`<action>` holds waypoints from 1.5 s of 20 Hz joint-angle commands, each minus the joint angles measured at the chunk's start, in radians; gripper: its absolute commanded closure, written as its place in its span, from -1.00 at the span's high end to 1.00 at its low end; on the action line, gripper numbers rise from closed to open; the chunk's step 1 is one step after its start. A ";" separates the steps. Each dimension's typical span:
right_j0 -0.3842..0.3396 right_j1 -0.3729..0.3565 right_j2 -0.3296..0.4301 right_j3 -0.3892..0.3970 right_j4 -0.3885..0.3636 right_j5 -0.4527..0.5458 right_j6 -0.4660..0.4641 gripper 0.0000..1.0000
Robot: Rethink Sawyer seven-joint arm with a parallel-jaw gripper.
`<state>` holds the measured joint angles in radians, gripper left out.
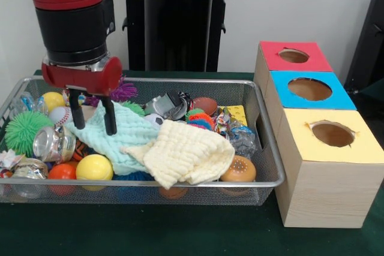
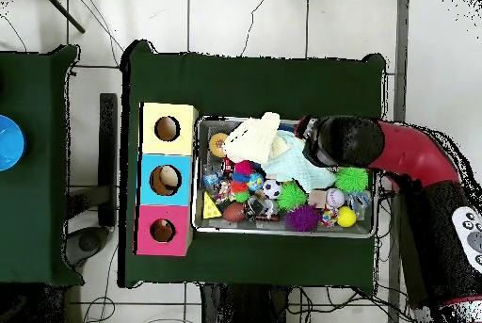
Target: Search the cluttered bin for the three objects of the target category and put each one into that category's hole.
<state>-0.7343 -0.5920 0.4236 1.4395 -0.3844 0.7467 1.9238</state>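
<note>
From the front, our pincer (image 1: 92, 112) hangs open and empty, its tips above the mint cloth (image 1: 114, 139) in the wire bin (image 1: 264, 148), likely to uncover hidden targets. From overhead, the three-hole boxes (image 2: 167, 178) touch the bin's edge.

You see a second green-clothed table (image 2: 38, 164) well apart from the work table, a blue round dish (image 2: 8, 142) at its edge; dark cables (image 2: 240, 23) trail over the pale tiled floor (image 2: 245, 18) beyond.

arm (image 1: 72, 10): red shell, black cylindrical wrist | pincer (image 1: 93, 118): red block, two black fingers
</note>
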 commanded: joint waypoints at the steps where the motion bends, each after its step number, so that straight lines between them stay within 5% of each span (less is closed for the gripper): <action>1: -0.038 0.060 0.094 0.026 -0.092 -0.025 -0.284 1.00; 13: -0.031 0.148 0.108 0.001 -0.188 -0.080 -0.243 1.00; 30: -0.053 0.171 0.128 0.021 -0.247 -0.128 -0.214 1.00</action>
<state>-0.7669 -0.4741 0.4781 1.4387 -0.5718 0.6811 1.9234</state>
